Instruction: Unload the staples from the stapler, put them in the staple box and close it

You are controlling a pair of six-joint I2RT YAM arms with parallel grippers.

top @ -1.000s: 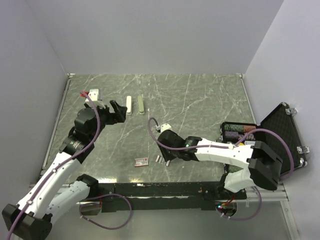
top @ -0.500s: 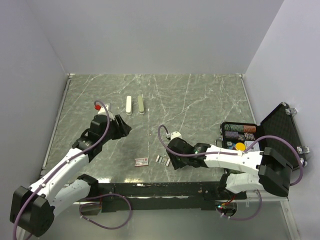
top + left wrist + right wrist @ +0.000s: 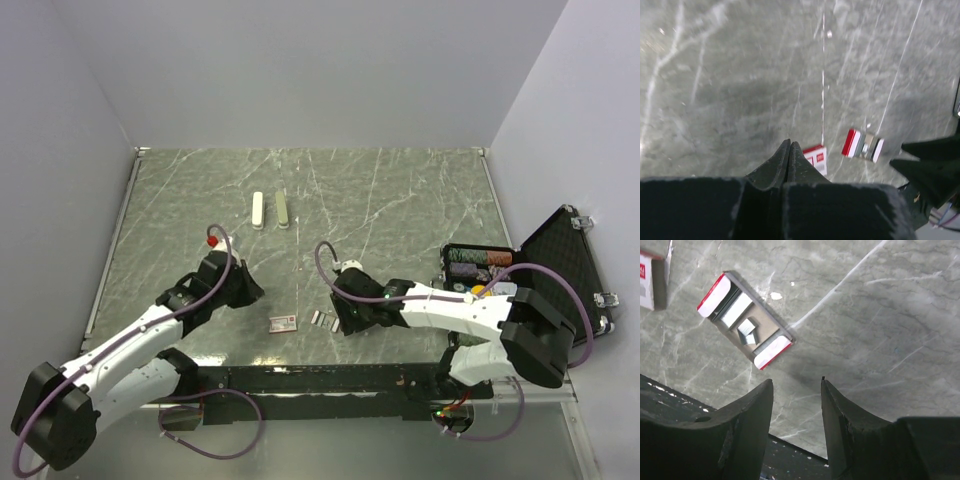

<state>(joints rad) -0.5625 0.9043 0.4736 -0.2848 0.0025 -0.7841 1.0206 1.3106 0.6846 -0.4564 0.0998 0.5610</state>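
Dark green, white-veined marble bench (image 3: 420,200). Toward 11 o'clock a white bar (image 3: 258,211) and a grey-green bar (image 3: 283,211) lie parallel, slightly apart. Around 6 o'clock, near the front edge, a red-and-white box (image 3: 283,322) lies just beside an open red-ended tray (image 3: 714,294) holding staples (image 3: 747,332).

The right wrist view's left edge cuts off the red-and-white sleeve (image 3: 647,280). From above, the staples (image 3: 322,319) are too small to tell apart.
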